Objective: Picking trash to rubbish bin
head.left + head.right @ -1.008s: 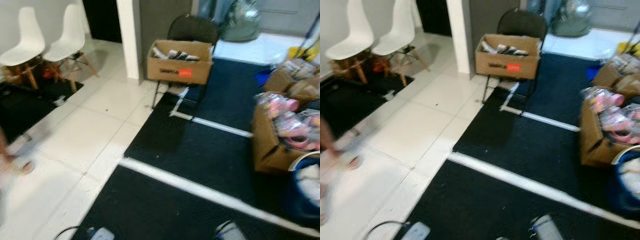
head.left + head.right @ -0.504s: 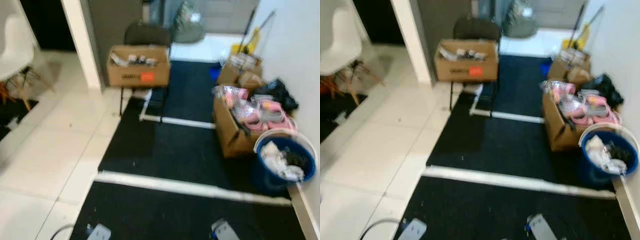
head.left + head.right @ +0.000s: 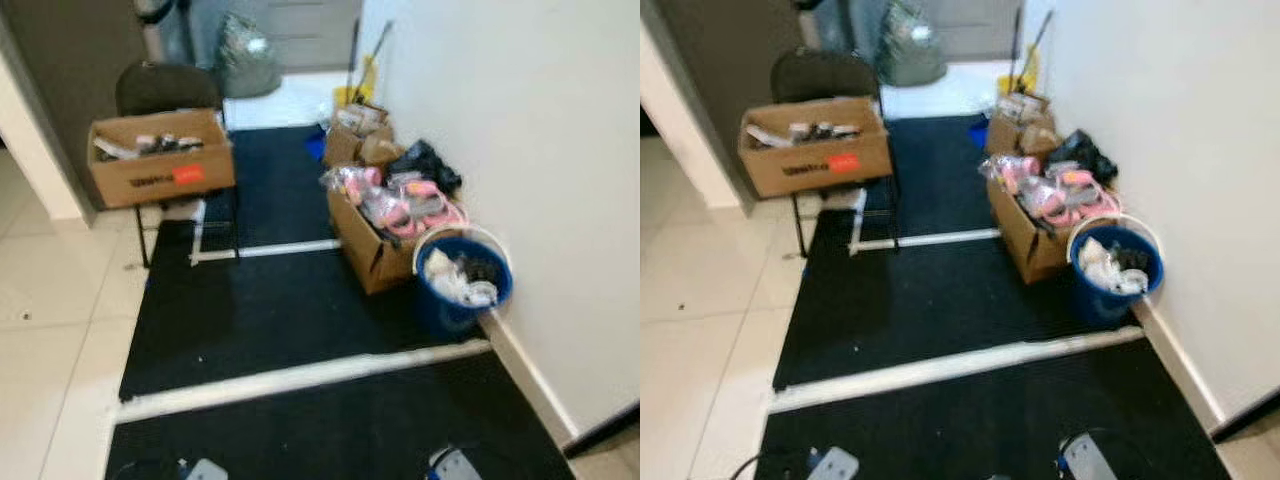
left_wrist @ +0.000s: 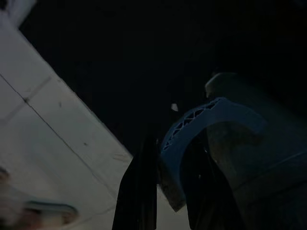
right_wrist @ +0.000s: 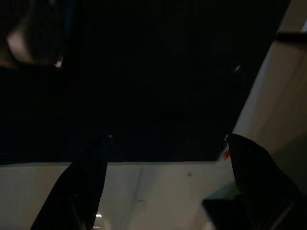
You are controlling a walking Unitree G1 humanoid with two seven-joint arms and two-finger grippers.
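Note:
A blue bucket [image 3: 462, 287] with a white rim stands on the black carpet against the white wall, ahead and to the right. White and dark trash [image 3: 448, 276] lies inside it. My left gripper [image 4: 172, 140] hangs low in the dark over the carpet's edge and pale floor tiles, beside a pale blue latticed part. My right gripper [image 5: 168, 141] also hangs low over the dark carpet, open with nothing between its wide-apart fingers [image 5: 84, 184].
An open cardboard box [image 3: 372, 250] of pink packets touches the bucket's far side. More boxes [image 3: 357, 140] and a black bag [image 3: 425, 165] lie beyond. A black chair [image 3: 165, 90] holds another box [image 3: 160, 165]. White strips [image 3: 300, 378] cross the carpet. Tiles lie left.
The camera has swung right: the white chairs and a person's feet have left the view, and the wall, bucket and boxes now sit near the middle. The things themselves have not moved.

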